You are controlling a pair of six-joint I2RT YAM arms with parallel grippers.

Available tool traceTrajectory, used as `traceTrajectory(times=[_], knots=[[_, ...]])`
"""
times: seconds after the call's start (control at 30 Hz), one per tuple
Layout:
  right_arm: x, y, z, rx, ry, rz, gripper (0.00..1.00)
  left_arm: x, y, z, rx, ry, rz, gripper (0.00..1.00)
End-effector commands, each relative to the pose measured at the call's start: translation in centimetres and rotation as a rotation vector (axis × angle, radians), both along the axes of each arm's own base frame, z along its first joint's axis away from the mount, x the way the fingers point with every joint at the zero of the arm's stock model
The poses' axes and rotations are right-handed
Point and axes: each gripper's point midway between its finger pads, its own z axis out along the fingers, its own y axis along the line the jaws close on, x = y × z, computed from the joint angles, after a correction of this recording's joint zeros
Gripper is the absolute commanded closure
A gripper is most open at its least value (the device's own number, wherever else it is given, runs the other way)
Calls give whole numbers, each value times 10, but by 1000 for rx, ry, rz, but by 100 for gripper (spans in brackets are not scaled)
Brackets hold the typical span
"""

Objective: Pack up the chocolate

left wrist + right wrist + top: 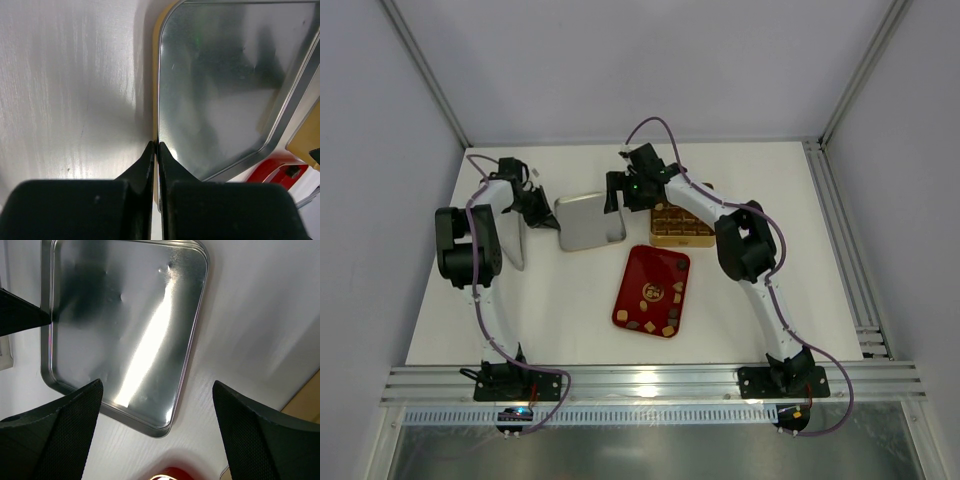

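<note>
Several small chocolate pieces (672, 322) lie on the red tray (638, 272), and more fill the gold tin (680, 238) behind it. A square lid (590, 222) lies left of the tin, silver inner face up. My left gripper (550, 218) is shut on the lid's left rim; in the left wrist view the left gripper (156, 145) pinches the thin edge of the lid (225, 90). My right gripper (613, 192) hangs open over the lid's right side. In the right wrist view the right gripper (156, 385) stands wide above a corner of the lid (125, 325), holding nothing.
The red tray (265, 172) and a tin edge (307, 135) show at the lower right of the left wrist view. The right wrist view catches the left finger (20, 315) at the lid's rim, plus the tray (170, 474). Side walls enclose the white table (744, 329).
</note>
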Motion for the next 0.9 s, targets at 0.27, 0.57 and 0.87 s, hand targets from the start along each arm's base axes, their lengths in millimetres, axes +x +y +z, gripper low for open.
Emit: traceTrajectory(times=[0.27, 0.57, 0.87], knots=[[0, 8, -2, 20, 24, 0, 12, -4, -10, 34, -89, -48, 1, 100], [-1, 10, -1, 36, 35, -4, 12, -5, -10, 46, -123, -73, 7, 100], [-3, 14, -1, 63, 59, -13, 12, -6, -7, 59, -150, -96, 24, 100]])
